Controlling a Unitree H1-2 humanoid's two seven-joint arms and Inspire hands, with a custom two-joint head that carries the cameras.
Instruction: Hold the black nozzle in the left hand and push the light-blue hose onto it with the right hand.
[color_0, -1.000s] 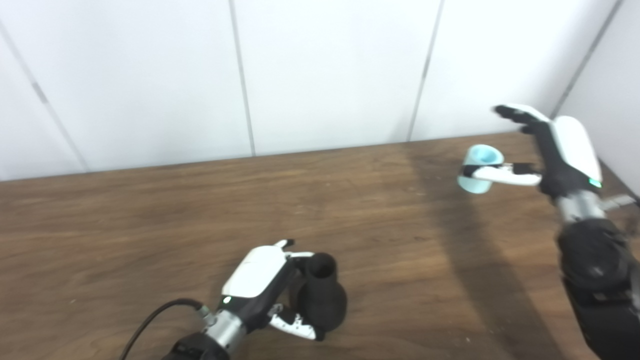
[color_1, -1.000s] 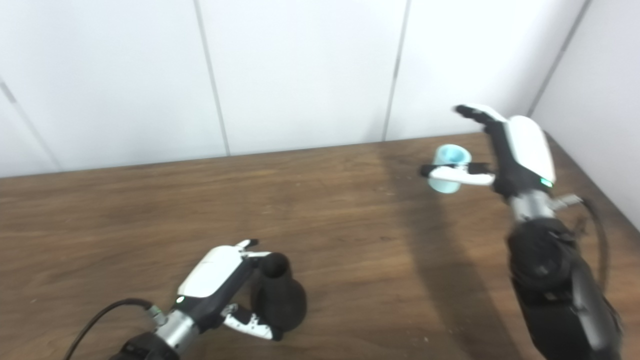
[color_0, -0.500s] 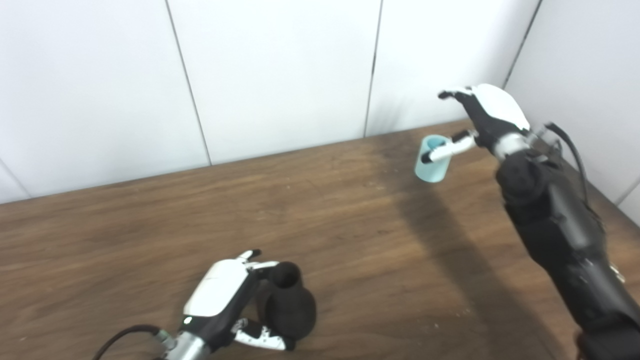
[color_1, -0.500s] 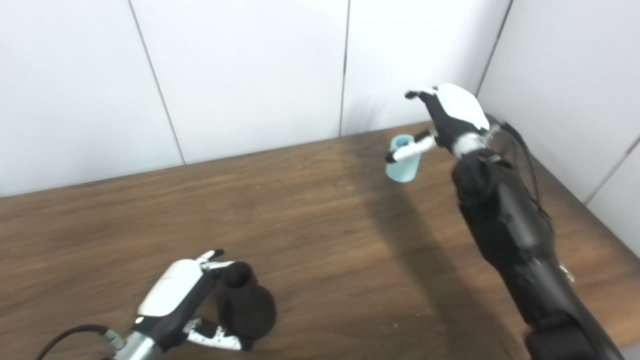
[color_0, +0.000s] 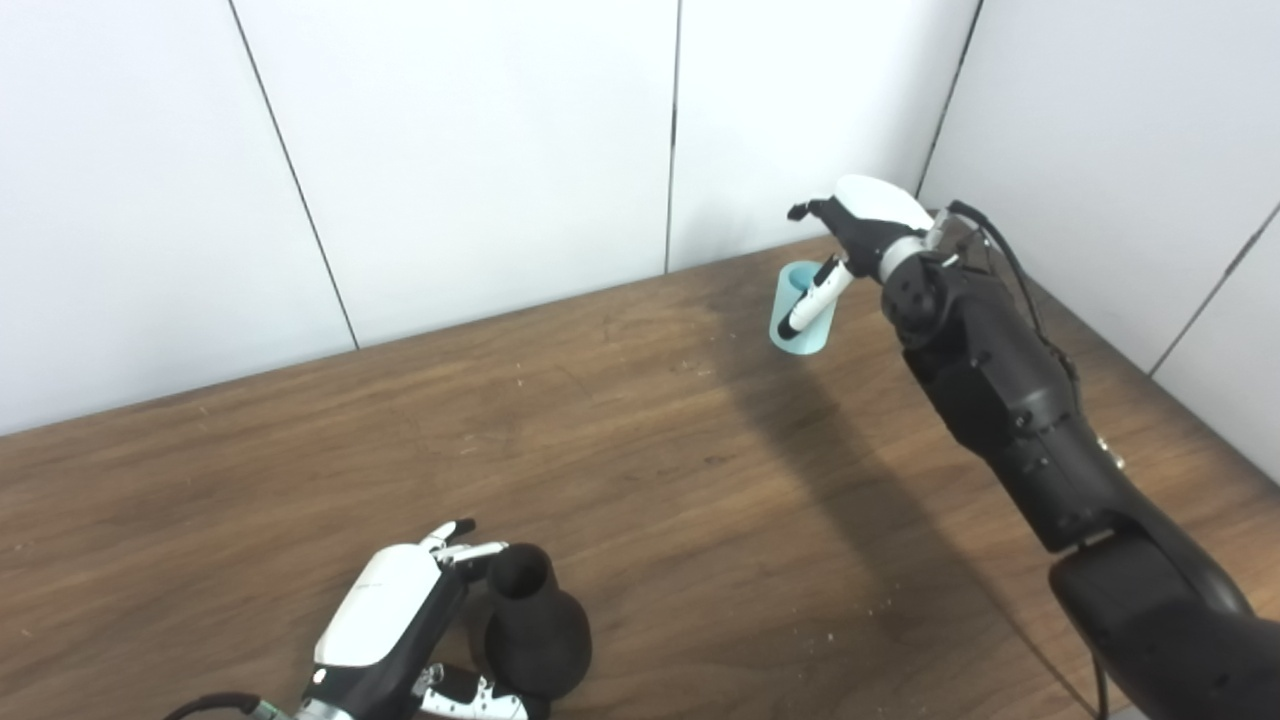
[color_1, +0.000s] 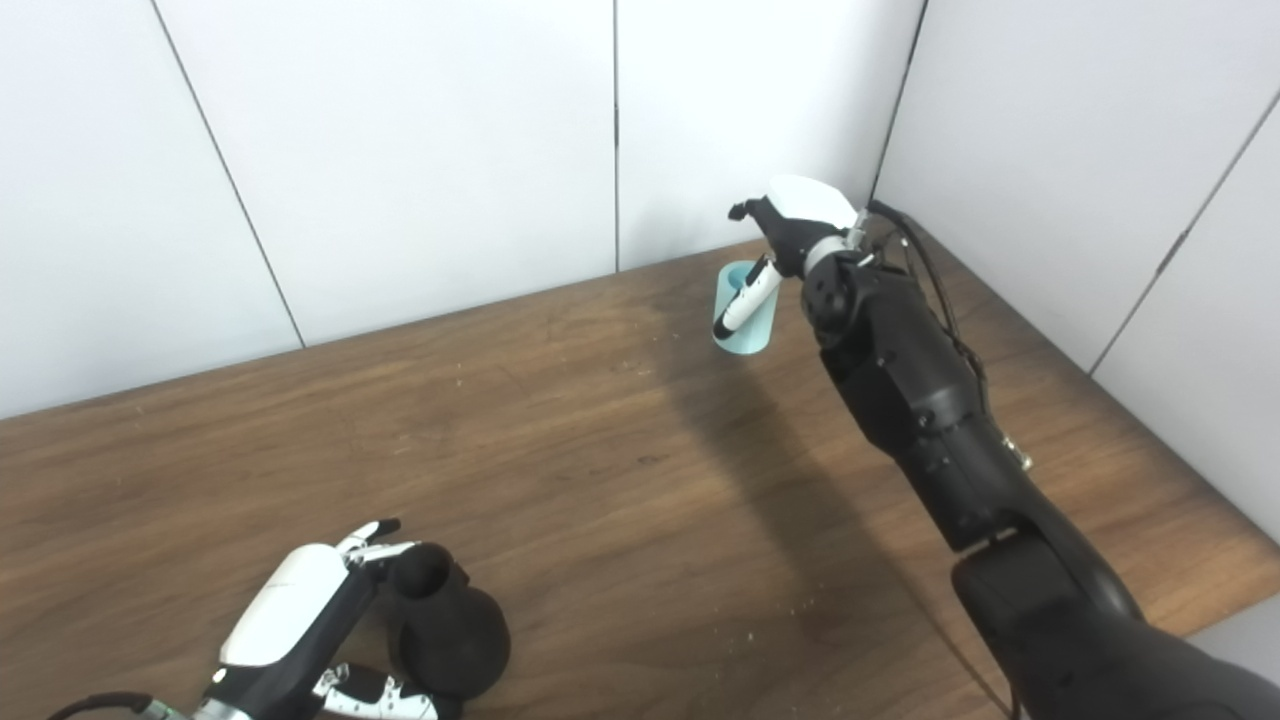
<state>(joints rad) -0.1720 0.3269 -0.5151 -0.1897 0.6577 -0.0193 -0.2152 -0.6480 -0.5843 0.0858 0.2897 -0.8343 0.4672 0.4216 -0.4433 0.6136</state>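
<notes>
The left hand (color_0: 400, 625) wraps its fingers and thumb around the black nozzle (color_0: 530, 635), which stands upright on the wooden table (color_0: 640, 470) near the front edge. Far across, by the back corner, the right hand (color_0: 862, 225) is spread, its thumb lying against the light-blue hose (color_0: 797, 320), a short upright piece standing close to the white wall (color_0: 480, 150).
</notes>
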